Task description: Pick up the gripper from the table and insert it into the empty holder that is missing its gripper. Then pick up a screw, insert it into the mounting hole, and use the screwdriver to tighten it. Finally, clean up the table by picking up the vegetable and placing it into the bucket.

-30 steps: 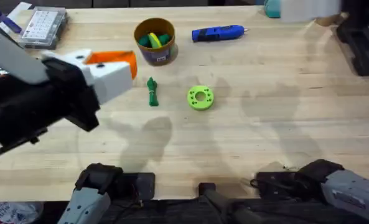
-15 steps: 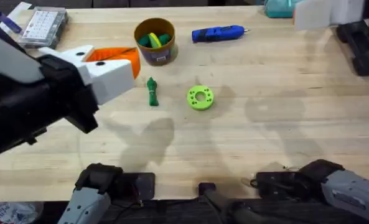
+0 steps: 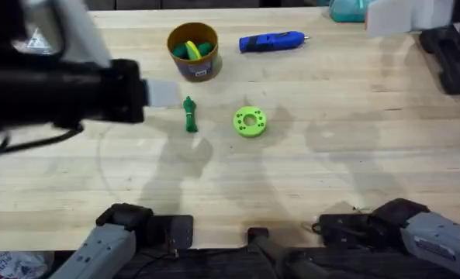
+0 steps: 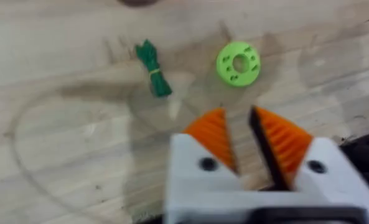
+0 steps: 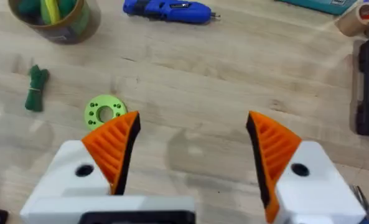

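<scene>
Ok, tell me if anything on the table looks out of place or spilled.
Nothing looks spilled or damaged. The one stray is the vegetable, lying flat on the bare wood, apart from the bucket, near the lime-green ring.

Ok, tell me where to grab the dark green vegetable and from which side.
Take the vegetable across its slim middle, coming straight down from above. It lies flat on the table, long axis running away from the arm bases, with bare wood around it, so the fingers should close on its two long sides.
</scene>
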Robot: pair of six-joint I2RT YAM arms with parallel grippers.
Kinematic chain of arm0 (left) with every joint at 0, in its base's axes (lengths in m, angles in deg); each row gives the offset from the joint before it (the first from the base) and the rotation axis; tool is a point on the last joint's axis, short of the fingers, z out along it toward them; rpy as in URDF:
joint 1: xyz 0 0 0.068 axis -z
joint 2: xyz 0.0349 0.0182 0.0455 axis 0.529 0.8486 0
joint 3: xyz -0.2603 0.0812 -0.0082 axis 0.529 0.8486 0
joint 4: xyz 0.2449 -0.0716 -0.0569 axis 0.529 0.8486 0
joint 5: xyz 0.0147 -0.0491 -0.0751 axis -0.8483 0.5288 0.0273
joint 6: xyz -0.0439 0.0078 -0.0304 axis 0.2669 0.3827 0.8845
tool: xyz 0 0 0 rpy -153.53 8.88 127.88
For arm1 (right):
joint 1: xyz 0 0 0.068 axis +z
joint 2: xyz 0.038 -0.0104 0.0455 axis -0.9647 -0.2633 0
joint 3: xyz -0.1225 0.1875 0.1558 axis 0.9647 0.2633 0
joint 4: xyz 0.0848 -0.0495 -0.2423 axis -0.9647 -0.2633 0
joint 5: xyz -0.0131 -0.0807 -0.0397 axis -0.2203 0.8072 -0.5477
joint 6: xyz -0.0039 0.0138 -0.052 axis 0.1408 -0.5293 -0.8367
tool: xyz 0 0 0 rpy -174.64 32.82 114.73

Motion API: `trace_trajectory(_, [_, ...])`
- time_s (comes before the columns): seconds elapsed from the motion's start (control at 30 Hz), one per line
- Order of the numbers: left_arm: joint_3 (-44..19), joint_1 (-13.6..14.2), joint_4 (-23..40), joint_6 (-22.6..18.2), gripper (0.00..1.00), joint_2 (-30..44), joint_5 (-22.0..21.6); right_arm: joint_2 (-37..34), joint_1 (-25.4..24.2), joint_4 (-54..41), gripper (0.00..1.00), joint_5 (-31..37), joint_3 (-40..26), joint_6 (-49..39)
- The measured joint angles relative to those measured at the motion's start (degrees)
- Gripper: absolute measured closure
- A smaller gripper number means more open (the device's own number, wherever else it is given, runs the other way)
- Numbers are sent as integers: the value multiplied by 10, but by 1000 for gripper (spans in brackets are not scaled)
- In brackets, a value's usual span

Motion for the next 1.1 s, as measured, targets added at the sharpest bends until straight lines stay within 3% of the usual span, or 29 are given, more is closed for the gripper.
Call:
trace_trajectory(0.13, [0, 0, 3, 1, 124, 63, -6, 0, 0, 0, 11, 0, 0, 0])
trace_trajectory(0.17, [0, 0, 3, 2, 42, 75, -6, 0, 0, 1, 12, 0, 0, 0])
trace_trajectory(0.47, [0, 0, -9, 3, 15, 151, -19, 0, 0, 1, 11, 0, 0, 0])
trace_trajectory(0.63, [0, 0, -7, 29, 15, 201, -69, 0, 0, 1, 11, 0, 0, 0])
trace_trajectory(0.8, [26, 0, -76, 54, 15, 242, -107, 0, 0, 1, 11, 0, 0, 0])
trace_trajectory(1.1, [104, 0, -201, 72, 14, 350, -123, 0, 0, 1, 11, 0, 0, 0])
